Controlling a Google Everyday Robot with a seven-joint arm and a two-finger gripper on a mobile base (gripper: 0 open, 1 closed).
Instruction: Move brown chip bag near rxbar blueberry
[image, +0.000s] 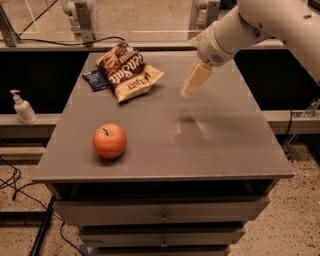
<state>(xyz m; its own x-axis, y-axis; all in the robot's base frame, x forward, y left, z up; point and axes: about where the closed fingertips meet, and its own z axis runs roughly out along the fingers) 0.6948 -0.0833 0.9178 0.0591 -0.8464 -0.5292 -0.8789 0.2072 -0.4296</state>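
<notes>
The brown chip bag (130, 70) lies at the back left of the grey table (220, 145), dark brown top with white lettering, tan lower part. The rxbar blueberry (95, 80), a small dark navy wrapper, lies right beside the bag's left edge, touching or nearly touching it. My gripper (192, 83) hangs above the table to the right of the bag, clear of it, and holds nothing. Its cream fingers point down and to the left.
A red apple (109, 140) sits at the front left of the table. A white pump bottle (22, 107) stands on a ledge left of the table. Drawers are below the tabletop. A glass barrier and metal posts run behind the table.
</notes>
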